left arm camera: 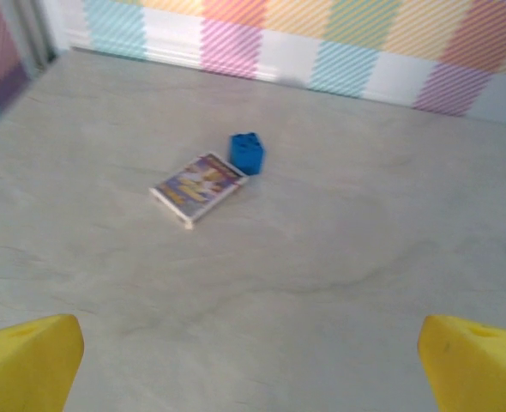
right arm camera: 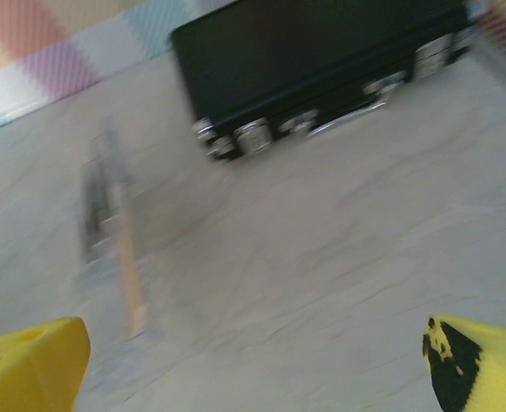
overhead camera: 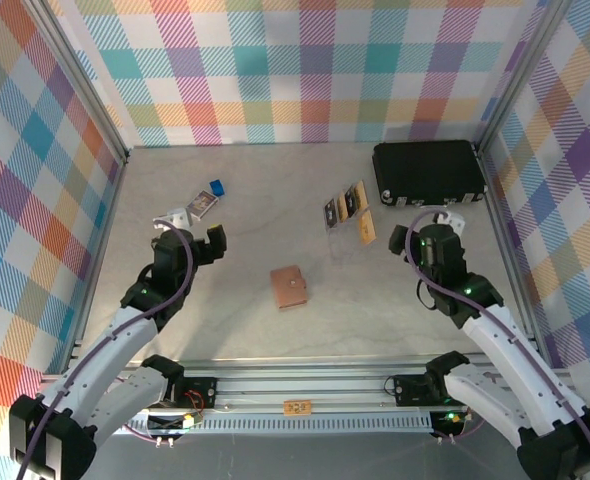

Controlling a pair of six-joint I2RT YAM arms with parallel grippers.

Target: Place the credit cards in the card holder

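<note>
Hovering over the surface: both pincers, neither one touching anything.
Left pincer: fingers spread wide with nothing between them. In its wrist view the yellow fingertips sit at the two lower corners.
Right pincer: also spread wide and empty, with bare surface between its fingertips.
Card holder: lies flat, between the two pincers and nearer the arm bases than either.
Credit cards: a loose cluster of dark and tan ones, ahead of the right pincer and to its left. One tan card lies nearest its left finger. They are badly blurred in the right wrist view.
Black case: straight ahead of the right pincer, its metal latches facing it.
Printed box: just ahead of the left pincer.
Blue block: at the box's far corner.
</note>
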